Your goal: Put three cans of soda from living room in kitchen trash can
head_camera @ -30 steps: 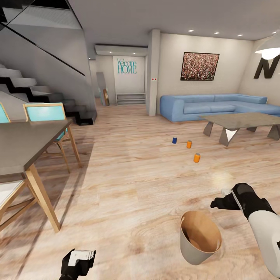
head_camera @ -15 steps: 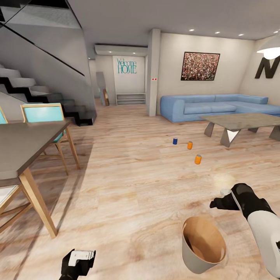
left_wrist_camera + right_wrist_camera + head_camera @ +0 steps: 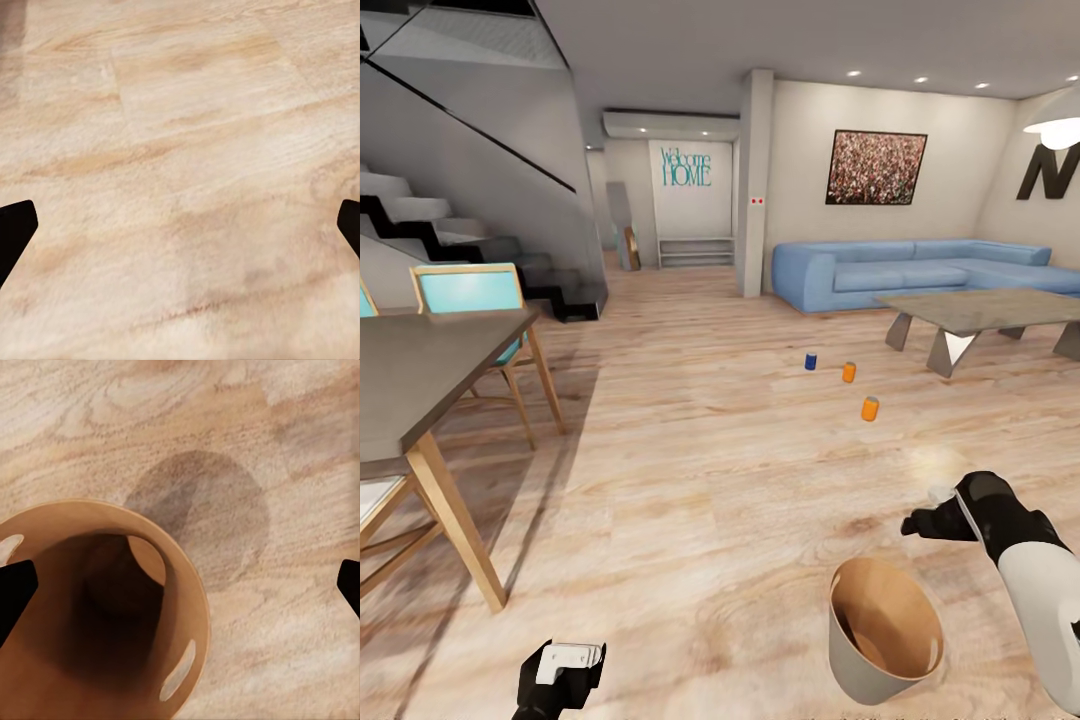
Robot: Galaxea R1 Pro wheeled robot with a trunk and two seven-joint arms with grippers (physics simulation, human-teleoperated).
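Observation:
Three soda cans stand on the wood floor of the living room: a dark blue one [image 3: 811,361], an orange one [image 3: 848,372] and a nearer orange one [image 3: 870,408]. The trash can [image 3: 857,648], grey-white outside and orange-brown inside, sits upright just below my right gripper [image 3: 920,522]. In the right wrist view the trash can's rim [image 3: 196,607] lies between the wide-apart fingertips of the open right gripper [image 3: 180,585], without touching them, and its shadow falls on the floor beside it. My left gripper [image 3: 560,668] hangs low and open over bare floor [image 3: 180,225].
A dining table [image 3: 420,370] with teal chairs [image 3: 472,292] stands at the left. The light-blue sofa [image 3: 900,270] and the low coffee table [image 3: 985,312] are at the far right, a staircase [image 3: 480,250] at the back left. Open floor lies between me and the cans.
The trash can has shifted slightly lower and to the right under my right gripper. The whole view has moved a little. Both grippers keep their pose.

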